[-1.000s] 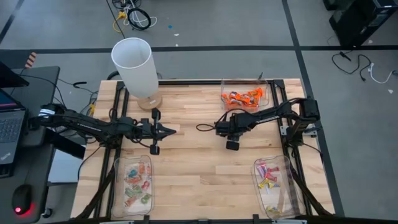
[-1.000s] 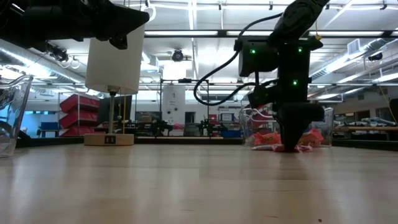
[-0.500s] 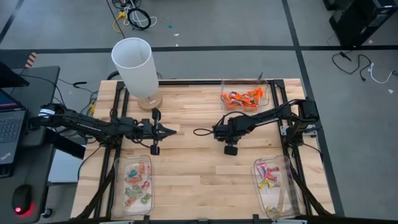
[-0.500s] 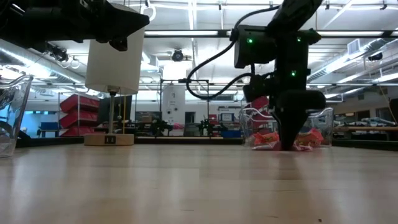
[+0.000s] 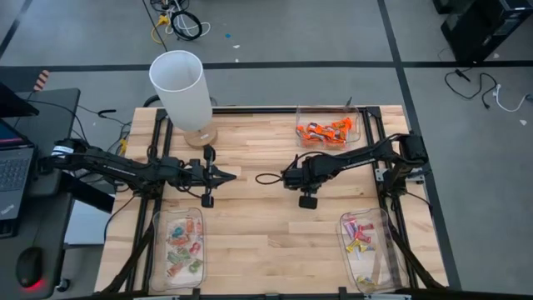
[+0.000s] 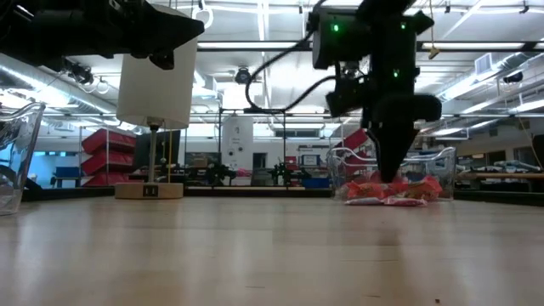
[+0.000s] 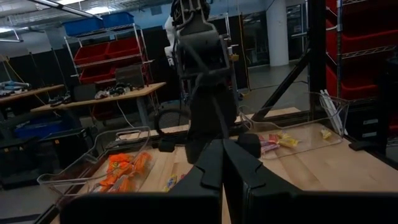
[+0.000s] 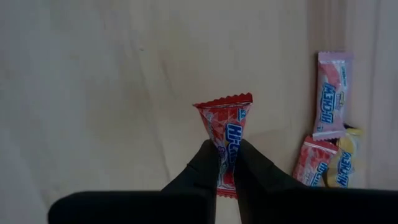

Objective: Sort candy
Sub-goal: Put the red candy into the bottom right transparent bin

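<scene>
A red wrapped candy (image 8: pixel 225 121) sits between the fingers of my right gripper (image 8: pixel 225 149), which points straight down above the middle of the table (image 5: pixel 296 177) and is shut on it. The low view shows that gripper's tip (image 6: pixel 389 174) a little above the wood. Three more loose candies lie flat on the table beside it: a pink one (image 8: pixel 331 93), a red one (image 8: pixel 310 160) and a yellow one (image 8: pixel 343 160). My left gripper (image 5: pixel 229 174) waits shut and level over the table's left half, holding nothing. My right gripper pinches the red candy between its two fingers at the wrapper's middle (image 8: pixel 225 154), coming from above and pointing down. The wrapper is squeezed narrow there, and its crimped free end (image 8: pixel 222 101) fans out past the fingertips. The candy is lifted clear of the table.
A clear tray of orange candies (image 5: pixel 327 129) stands at the far edge. A tray of pink and yellow ones (image 5: pixel 366 242) is near right, and a tray of green and pink ones (image 5: pixel 179 246) near left. A tall white cylinder on a wooden base (image 5: pixel 179 87) stands far left.
My right gripper has risen off the table top and shifted a little toward the table's left edge. The left arm has kept still.
</scene>
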Available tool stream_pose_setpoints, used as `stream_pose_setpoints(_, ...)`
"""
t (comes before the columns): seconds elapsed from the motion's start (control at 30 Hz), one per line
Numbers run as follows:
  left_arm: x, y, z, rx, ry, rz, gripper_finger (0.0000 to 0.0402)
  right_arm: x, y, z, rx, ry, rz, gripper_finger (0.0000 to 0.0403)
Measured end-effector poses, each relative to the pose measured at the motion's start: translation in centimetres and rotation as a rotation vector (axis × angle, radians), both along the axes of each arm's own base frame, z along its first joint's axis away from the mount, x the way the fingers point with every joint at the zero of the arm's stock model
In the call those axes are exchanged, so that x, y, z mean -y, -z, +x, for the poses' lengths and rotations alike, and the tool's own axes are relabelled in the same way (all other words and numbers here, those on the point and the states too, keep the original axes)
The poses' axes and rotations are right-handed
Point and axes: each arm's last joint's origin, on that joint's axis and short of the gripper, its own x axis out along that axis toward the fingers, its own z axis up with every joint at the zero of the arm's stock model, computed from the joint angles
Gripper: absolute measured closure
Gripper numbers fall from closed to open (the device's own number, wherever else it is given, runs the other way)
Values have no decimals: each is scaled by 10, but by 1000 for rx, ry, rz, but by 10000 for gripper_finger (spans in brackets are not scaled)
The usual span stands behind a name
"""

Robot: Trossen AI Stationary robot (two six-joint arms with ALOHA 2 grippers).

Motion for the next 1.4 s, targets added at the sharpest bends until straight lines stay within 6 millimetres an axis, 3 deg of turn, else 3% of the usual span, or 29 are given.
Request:
stream_pose_setpoints(0.2,0,0,0,0,1,-2,397,-14,-21,2,15,-93,30,372)
stream_pose_setpoints(0.4,0,0,0,-4,1,-12,397,-27,-47,-11,83,-149,57,374)
stream_pose_setpoints(0.7,0,1,0,-6,2,-13,397,-44,-101,-57,177,3,105,377)
stream_pose_setpoints(0.93,0,1,0,-6,2,-14,397,-62,-131,-98,231,159,176,378)
stream_pose_setpoints(1.17,0,1,0,-6,2,-17,397,-81,-145,-135,189,329,267,379)
stream_pose_setpoints(1.4,0,1,0,-6,2,-20,397,-105,-147,-153,160,375,312,380)
